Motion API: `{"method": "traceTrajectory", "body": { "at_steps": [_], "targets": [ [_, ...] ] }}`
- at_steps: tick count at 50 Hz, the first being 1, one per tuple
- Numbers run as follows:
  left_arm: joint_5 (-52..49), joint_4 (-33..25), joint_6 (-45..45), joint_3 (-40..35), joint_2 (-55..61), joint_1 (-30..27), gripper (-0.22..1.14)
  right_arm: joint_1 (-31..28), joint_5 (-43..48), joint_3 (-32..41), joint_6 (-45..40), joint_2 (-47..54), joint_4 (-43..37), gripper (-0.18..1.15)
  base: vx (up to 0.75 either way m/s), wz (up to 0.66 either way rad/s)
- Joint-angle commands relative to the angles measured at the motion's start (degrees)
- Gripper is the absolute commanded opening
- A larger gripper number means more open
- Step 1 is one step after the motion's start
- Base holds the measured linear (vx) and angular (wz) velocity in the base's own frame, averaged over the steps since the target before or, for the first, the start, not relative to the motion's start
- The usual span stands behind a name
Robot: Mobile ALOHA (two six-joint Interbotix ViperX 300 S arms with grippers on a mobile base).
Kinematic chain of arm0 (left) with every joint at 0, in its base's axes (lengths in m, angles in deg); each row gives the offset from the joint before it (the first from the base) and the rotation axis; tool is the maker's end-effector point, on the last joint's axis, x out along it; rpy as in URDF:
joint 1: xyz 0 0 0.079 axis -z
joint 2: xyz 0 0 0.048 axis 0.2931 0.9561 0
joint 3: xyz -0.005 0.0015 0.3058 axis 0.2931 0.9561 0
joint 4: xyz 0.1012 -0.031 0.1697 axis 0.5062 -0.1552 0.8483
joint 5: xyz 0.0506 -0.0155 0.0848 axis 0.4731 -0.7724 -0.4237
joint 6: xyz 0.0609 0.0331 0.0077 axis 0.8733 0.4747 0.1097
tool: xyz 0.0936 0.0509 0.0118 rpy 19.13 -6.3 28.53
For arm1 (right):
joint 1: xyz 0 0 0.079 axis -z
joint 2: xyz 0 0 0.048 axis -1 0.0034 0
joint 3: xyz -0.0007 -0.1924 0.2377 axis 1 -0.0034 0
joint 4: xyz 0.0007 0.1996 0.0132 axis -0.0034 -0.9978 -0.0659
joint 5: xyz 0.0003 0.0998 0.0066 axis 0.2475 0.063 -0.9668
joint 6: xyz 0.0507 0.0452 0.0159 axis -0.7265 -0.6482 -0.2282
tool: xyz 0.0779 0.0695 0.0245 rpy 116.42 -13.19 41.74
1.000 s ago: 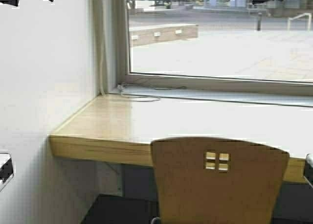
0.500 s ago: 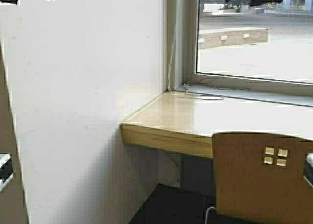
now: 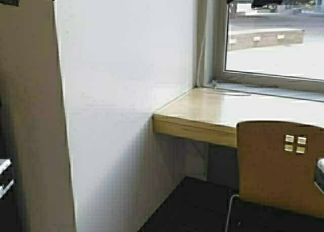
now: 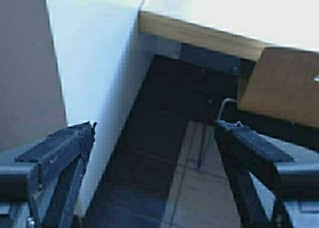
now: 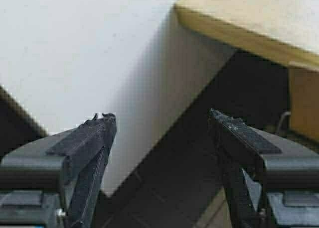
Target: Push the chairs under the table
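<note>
Left gripper (image 4: 154, 126) and right gripper (image 5: 162, 117) both spread wide, empty, clear of chair (image 3: 281, 166) and table (image 3: 212, 115)

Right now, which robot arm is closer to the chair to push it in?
Probably the right. The chair sits at the right of the high view, the wall fills the left. Both grippers, left and right, hang open, touching nothing.

The left end effector (image 4: 154, 131) is hanging in the air with its 2 fingers spread wide, gripping nothing. The right end effector (image 5: 162, 121) is doing likewise, fingers wide apart.
</note>
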Motion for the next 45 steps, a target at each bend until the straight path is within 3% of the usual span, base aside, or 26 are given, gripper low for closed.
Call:
{"method": "traceTrajectory", "body": {
  "at_steps": [1,30,45],
  "targets": [
    [0.44,-0.09,-0.09,-0.53,0.09,-0.09,1.01,0.26,-0.62,0.88,0.18,-0.79,-0.18,0.91,-0.34,0.15],
    [5.27,-0.09,-0.09,0.09,1.76,-0.09,1.01,0.09,-2.99,0.97,0.26,-4.31,-0.09,0.91,-0.34,0.16],
    [5.54,-0.18,-0.18,0.97,0.7,0.0,1.01,0.18,-3.16,1.93,0.18,-4.48,0.0,0.91,-0.34,-0.16]
  ]
}}
